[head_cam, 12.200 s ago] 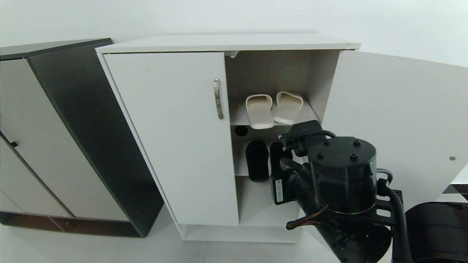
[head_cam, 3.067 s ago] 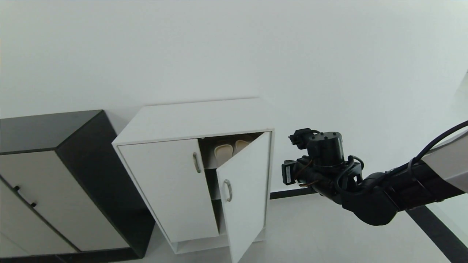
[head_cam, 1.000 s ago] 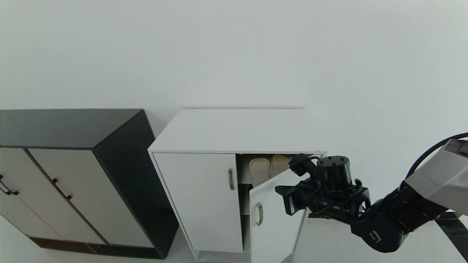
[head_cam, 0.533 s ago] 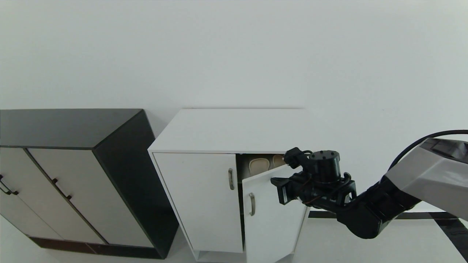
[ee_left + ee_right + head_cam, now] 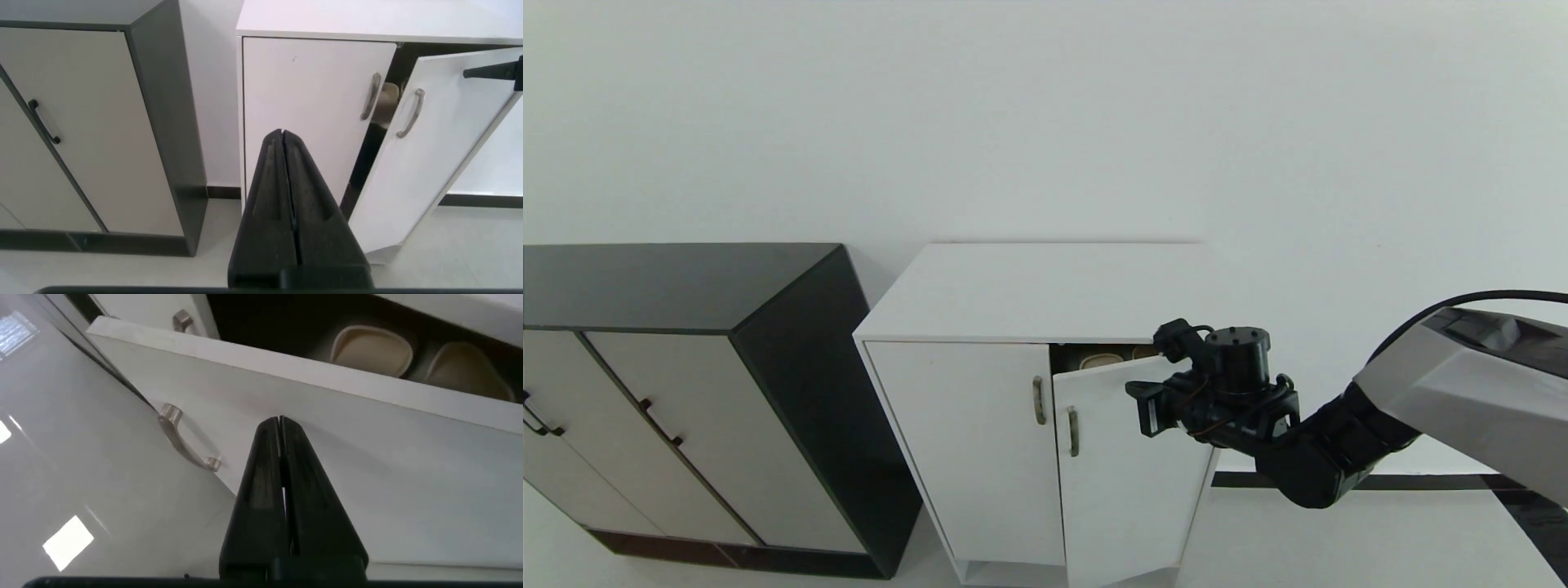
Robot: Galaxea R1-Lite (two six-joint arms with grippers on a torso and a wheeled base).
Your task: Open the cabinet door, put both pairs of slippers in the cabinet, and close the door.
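My right gripper [image 5: 280, 422], fingers together and empty, has pushed the cabinet door [image 5: 1127, 474] from half open to nearly shut, the pale slippers [image 5: 369, 347] lying shelved behind the remaining gap; closing almost complete.

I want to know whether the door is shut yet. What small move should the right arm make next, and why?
Probably push the right door a little inward with the shut right gripper, whose tip looks to rest on its outer face. The door is ajar: its handle edge stands out from the left door, and the beige slippers show over its top edge.
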